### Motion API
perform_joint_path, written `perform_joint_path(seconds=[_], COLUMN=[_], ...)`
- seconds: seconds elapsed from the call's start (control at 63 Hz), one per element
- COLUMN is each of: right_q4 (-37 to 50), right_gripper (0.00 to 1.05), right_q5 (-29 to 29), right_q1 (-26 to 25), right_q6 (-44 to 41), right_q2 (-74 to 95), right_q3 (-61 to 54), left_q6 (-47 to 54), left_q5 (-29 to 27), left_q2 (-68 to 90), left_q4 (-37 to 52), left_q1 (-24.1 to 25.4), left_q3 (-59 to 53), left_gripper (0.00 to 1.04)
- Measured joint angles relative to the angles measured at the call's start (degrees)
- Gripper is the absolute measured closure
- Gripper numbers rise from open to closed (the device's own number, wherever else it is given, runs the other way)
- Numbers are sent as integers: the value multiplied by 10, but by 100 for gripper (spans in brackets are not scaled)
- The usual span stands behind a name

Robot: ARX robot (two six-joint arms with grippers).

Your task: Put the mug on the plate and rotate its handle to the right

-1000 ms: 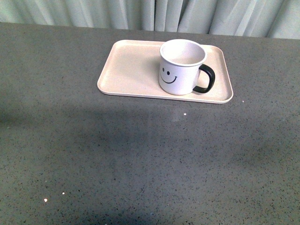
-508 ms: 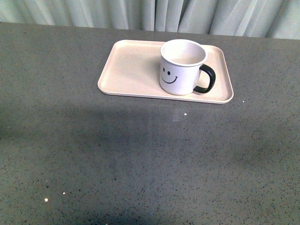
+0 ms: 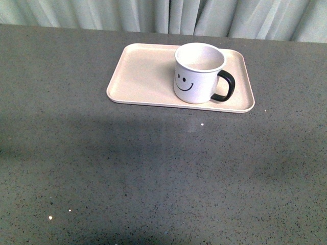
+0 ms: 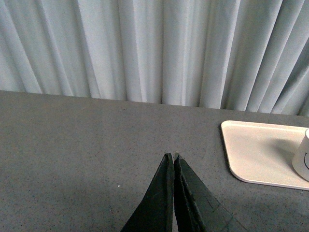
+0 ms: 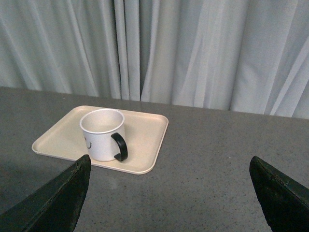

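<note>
The white mug (image 3: 197, 74) with a black smiley face stands upright on the right half of the pale pink-beige plate (image 3: 143, 74). Its black handle (image 3: 226, 86) sticks out to the right. No gripper shows in the front view. In the left wrist view my left gripper (image 4: 171, 157) is shut and empty over the grey table, with the plate (image 4: 256, 150) and the mug's edge (image 4: 303, 159) off to one side. In the right wrist view my right gripper (image 5: 169, 164) is open and empty, well back from the mug (image 5: 102, 134), its handle (image 5: 120, 146) and the plate (image 5: 145, 135).
A grey speckled table (image 3: 153, 173) carries the plate. Pale curtains (image 3: 163, 15) hang along the table's far edge.
</note>
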Motion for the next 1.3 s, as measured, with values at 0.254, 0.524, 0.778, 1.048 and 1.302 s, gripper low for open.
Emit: perform_joint_path(seconds=[0.254, 0.524, 0.778, 1.048, 1.302], right_q4=[0, 0, -124, -128, -74], right_gripper=[9, 9, 9, 9, 9], right_q5=[0, 0, -117, -285, -210], right_q1=[0, 0, -43, -216, -116], right_q6=[0, 0, -38, -211, -273], right_q2=[0, 0, 72, 586, 877], right_q3=[0, 0, 51, 347, 486], left_q6=[0, 0, 0, 0, 0], left_q5=[0, 0, -1, 0, 0], left_q2=[-43, -129, -129, -129, -129], left_q4=[-44, -139, -139, -139, -139], left_q1=[0, 0, 0, 0, 0], left_q3=[0, 0, 0, 0, 0], left_gripper=[103, 103, 74, 20, 9])
